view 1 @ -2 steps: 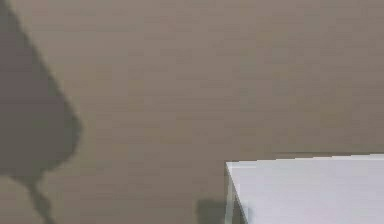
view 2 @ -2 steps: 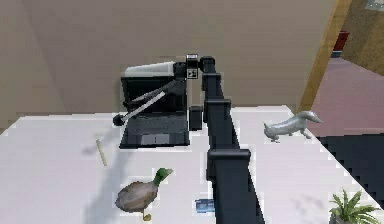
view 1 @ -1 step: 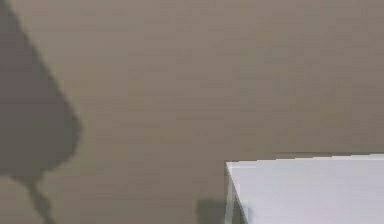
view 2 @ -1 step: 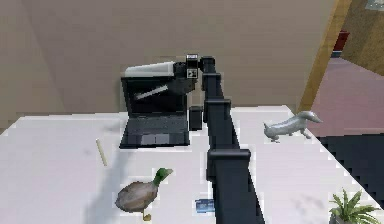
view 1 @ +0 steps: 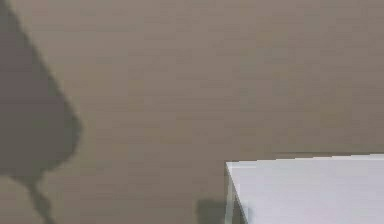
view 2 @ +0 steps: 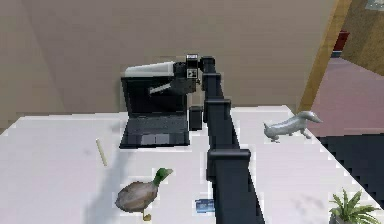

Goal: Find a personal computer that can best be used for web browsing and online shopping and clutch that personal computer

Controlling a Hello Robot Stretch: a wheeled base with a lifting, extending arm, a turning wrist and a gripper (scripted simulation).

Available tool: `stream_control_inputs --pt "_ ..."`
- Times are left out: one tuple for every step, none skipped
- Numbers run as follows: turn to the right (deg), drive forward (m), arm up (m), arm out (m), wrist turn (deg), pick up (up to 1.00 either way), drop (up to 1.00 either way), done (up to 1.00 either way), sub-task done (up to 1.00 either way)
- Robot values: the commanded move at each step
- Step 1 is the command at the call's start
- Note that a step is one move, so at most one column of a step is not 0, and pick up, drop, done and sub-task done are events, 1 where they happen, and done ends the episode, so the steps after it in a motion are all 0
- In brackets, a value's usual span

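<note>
A dark open laptop (view 2: pixel 155 128) stands on the white table (view 2: pixel 60 175) near its far edge, screen upright and facing the near side. The dark arm rises from the arm side view's bottom edge to the laptop. My gripper (view 2: pixel 160 90) is at the laptop's screen, near its upper right corner, with its fingers (view 2: pixel 155 90) pointing left across the screen. I cannot tell whether it holds anything or touches the laptop.
A duck figurine (view 2: pixel 140 193) stands near the front. A thin pale stick (view 2: pixel 100 152) lies left of the laptop and a white animal statue (view 2: pixel 290 127) to its right. A potted plant (view 2: pixel 350 208) is at the bottom right. The forward view has a beige wall and a white tabletop's corner (view 1: pixel 310 190).
</note>
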Motion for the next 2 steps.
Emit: stream_control_inputs --pt "0.0 0.0 -0.3 0.0 0.0 0.0 0.0 0.0 0.0" --pt "0.0 0.0 0.0 0.0 0.0 1.0 0.0 0.0 0.0"
